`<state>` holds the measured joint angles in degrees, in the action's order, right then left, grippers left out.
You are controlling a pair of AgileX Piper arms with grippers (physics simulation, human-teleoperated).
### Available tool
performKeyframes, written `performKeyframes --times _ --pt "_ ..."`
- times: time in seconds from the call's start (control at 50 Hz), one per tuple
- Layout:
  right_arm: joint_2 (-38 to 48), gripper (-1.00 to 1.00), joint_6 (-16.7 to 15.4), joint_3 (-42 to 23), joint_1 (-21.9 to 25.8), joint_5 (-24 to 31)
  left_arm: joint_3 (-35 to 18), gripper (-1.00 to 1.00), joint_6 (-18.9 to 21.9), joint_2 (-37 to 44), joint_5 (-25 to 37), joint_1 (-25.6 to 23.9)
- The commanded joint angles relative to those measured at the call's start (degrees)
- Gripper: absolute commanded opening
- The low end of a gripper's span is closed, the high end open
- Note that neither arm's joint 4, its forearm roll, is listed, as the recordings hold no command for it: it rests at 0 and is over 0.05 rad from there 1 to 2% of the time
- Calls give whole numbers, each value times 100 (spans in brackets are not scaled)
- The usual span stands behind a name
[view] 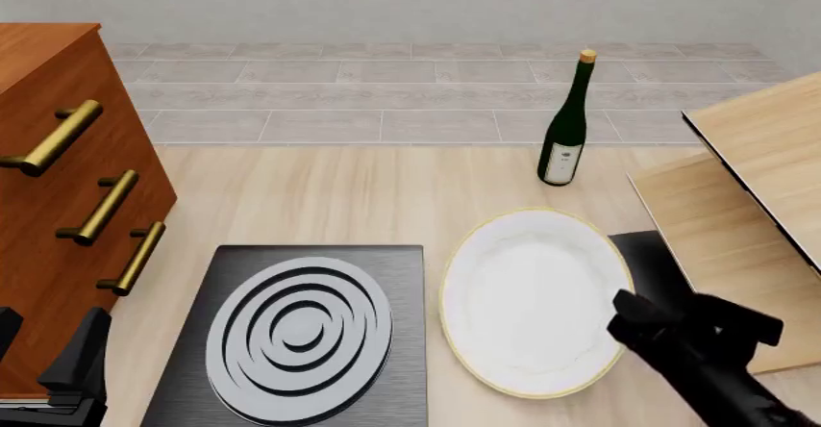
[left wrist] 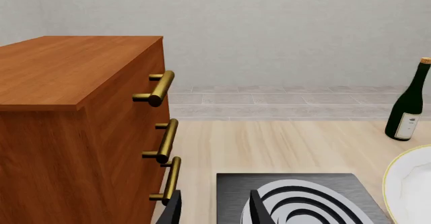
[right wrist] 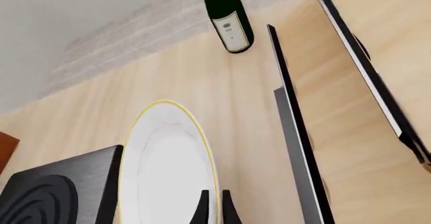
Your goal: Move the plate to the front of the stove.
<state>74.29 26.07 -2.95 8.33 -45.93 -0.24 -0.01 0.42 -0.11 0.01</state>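
A wooden drawer cabinet (view: 58,206) with three brass bar handles stands at the left edge of the desk (view: 346,191). A dark green wine bottle (view: 566,124) with a white label stands upright toward the far edge, right of centre. Two light wooden boards (view: 757,187) with dark edges lie tilted along the right edge, one overlapping the other. A thin black mat (view: 648,259) lies on the desk between the boards and the plate; the right arm passes over it.

The stove (view: 308,336) lies flat near the near edge, left of centre, just beside the cabinet. The plate (view: 533,297) lies to the right of the stove, its rim close to the stove's right side; the bottle stands well beyond it and nothing rests on it.

The right gripper (right wrist: 214,209) sits at the plate's right rim. In the right wrist view its two fingertips (right wrist: 201,209) stand close together, straddling the yellow-gold rim; whether they press the rim cannot be told.

The left gripper (left wrist: 215,209) hangs near the near-left corner, by the cabinet's lowest handle and left of the stove. Its jaws stand apart with nothing between them, well away from the plate.
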Motion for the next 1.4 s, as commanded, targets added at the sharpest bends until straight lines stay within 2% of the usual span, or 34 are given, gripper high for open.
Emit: performKeyframes --times 0.02,0.48,0.94,1.22,1.4 --pt "-468 -100 63 -144 19 477 0 100 -1 1 0 0" --pt "-1371 -100 147 -634 96 1533 0 100 1 0 0 1" --pt "-1905 -100 168 -1051 116 2228 0 100 2 0 0 1" --pt "-1697 -100 189 -1794 229 2569 0 100 1 -1 0 0" --pt "-1172 -100 310 -2376 238 2573 0 100 1 1 0 -1"
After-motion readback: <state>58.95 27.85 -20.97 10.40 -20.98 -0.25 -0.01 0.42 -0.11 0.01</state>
